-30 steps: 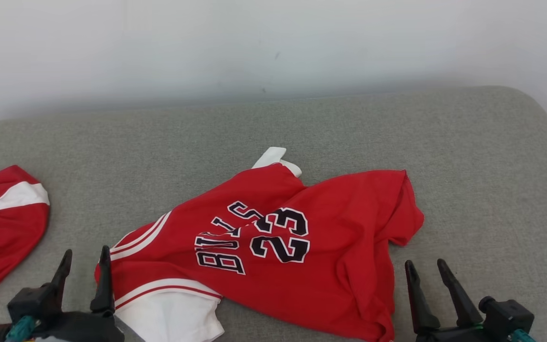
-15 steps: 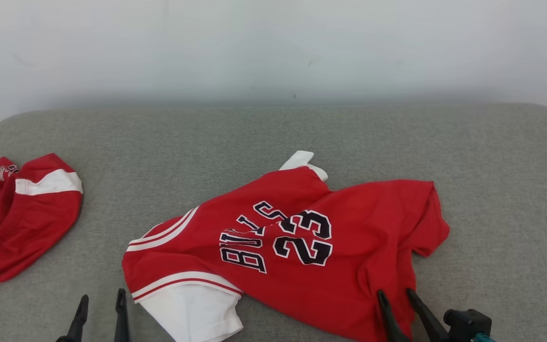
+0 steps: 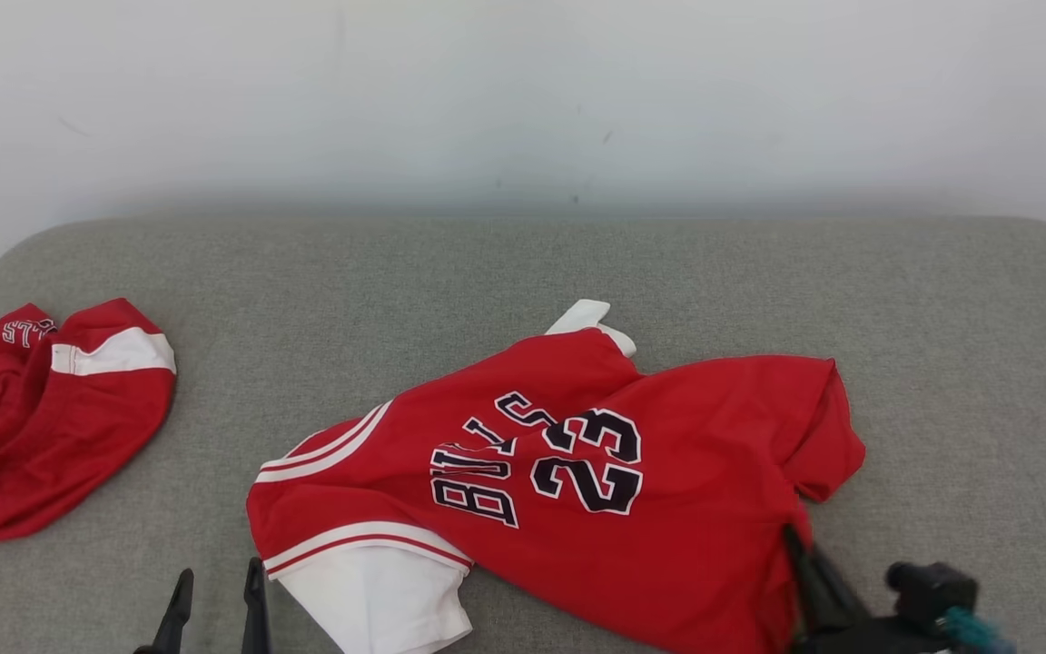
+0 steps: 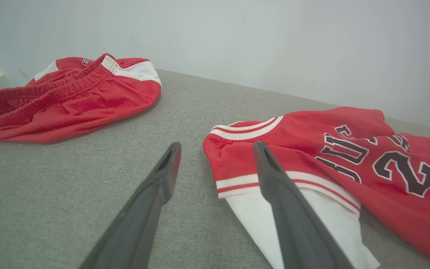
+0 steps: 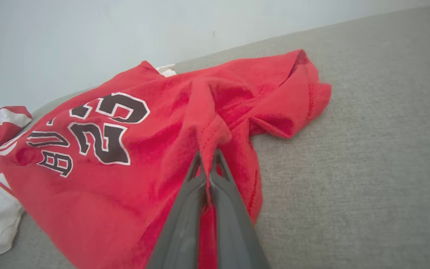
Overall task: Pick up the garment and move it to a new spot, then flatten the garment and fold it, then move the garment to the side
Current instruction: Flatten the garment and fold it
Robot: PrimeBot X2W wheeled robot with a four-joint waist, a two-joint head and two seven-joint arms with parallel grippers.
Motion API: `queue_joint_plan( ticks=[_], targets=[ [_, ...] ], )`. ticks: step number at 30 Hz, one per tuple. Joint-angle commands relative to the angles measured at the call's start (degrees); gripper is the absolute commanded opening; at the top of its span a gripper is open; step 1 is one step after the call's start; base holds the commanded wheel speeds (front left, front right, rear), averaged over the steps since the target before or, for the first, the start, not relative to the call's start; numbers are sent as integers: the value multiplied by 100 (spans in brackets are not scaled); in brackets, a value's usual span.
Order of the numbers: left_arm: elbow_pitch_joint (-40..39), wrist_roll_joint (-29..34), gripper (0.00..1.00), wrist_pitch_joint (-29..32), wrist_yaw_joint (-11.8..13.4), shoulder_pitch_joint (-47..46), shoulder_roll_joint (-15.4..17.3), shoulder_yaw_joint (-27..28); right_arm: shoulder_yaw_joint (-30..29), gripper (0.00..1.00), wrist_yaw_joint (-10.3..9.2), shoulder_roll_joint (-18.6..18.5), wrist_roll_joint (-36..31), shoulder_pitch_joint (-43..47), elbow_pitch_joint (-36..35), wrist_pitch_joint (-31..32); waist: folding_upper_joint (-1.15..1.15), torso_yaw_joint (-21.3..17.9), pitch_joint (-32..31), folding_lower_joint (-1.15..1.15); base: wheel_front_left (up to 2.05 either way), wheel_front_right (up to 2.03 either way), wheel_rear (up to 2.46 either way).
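Shirt [image 3: 577, 472] lay crumpled near the grey cushion's [image 3: 523, 272] front edge | right claw [image 5: 207, 157] clenched on a red fold, likely to lift it | left claw [image 4: 217, 147] spread wide by the white sleeve [image 3: 369, 595], holding nothing

Head view looks forward and down from above onto a grey padded surface [image 3: 523, 272] backed by a white wall [image 3: 523, 91]. Left wrist view sits low and close over the surface, facing the wall along the left fingers [image 4: 155, 194]. Right wrist view, equally low, looks along the right fingers [image 5: 185, 216]. All three share the red jersey [image 3: 695, 472].
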Motion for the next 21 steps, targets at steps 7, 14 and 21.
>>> queue_joint_plan(
  ticks=[7,14,21],
  targets=[
    [67,-68,100,-19,7,-35,-17,-139,-277,0,9,-568,118,-484,-135,-3,0,58,32,0,0,0,0],
    [141,-157,100,-19,7,-153,-18,-259,58,0,9,-909,571,-1554,419,146,0,218,154,0,0,0,0],
    [208,-184,100,-19,7,-170,-17,-339,464,15,9,-916,772,-2180,1512,314,0,320,163,0,0,0,0]
  ],
)
